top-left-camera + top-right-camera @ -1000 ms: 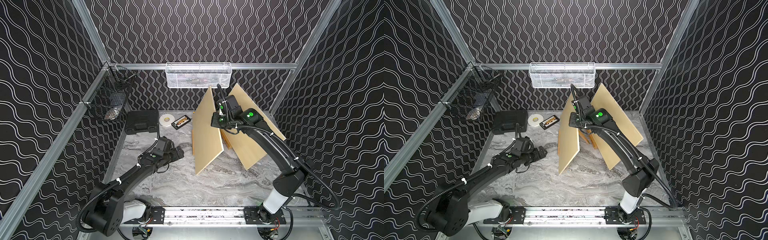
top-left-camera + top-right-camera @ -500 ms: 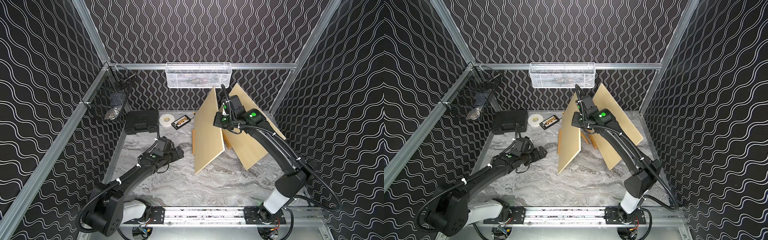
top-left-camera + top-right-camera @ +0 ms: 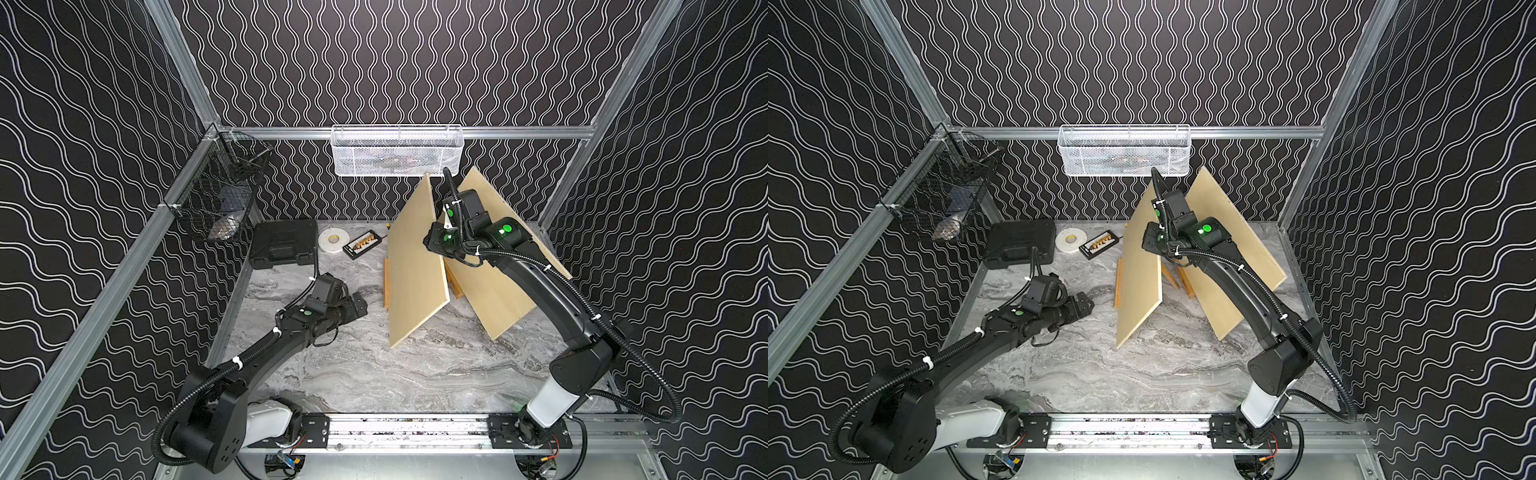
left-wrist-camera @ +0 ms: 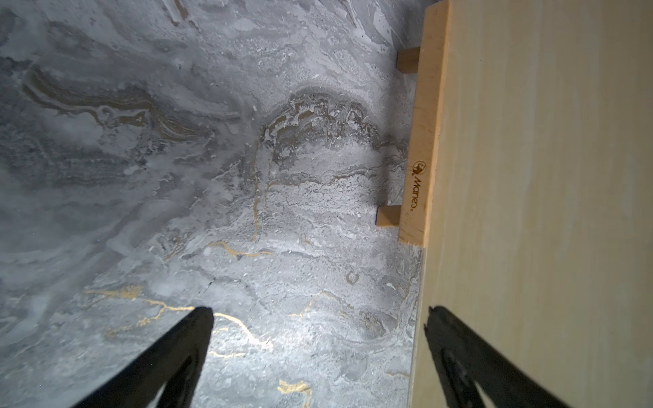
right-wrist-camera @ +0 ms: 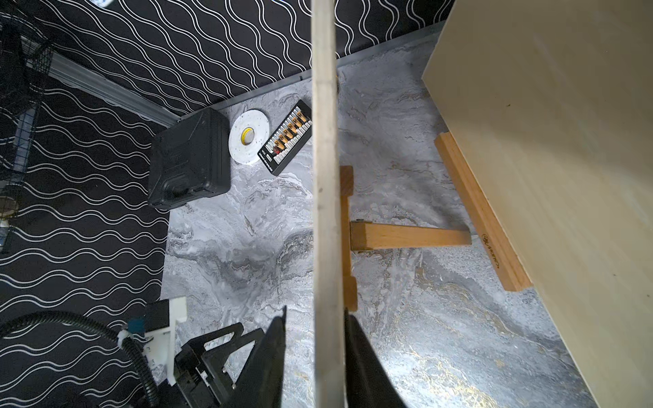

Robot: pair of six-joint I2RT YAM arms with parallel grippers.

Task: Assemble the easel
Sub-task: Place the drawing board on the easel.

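On the left, the left gripper (image 4: 318, 311) sits low over the marble table (image 3: 374, 374), jaws spread wide and empty, just beside the middle easel panel (image 3: 415, 270). That panel stands tilted on the table. The right gripper (image 5: 314, 314) straddles its edge, jaws loosely parted with a gap on one side. The right-hand easel panel (image 3: 498, 286) leans further right.

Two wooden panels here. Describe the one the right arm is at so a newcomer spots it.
Under the white mesh basket on the back wall, two wooden panels stand on the marble table. Pick the inner panel, closer to the table's middle: unlike the outer panel, its top edge sits between the fingers of the right gripper.
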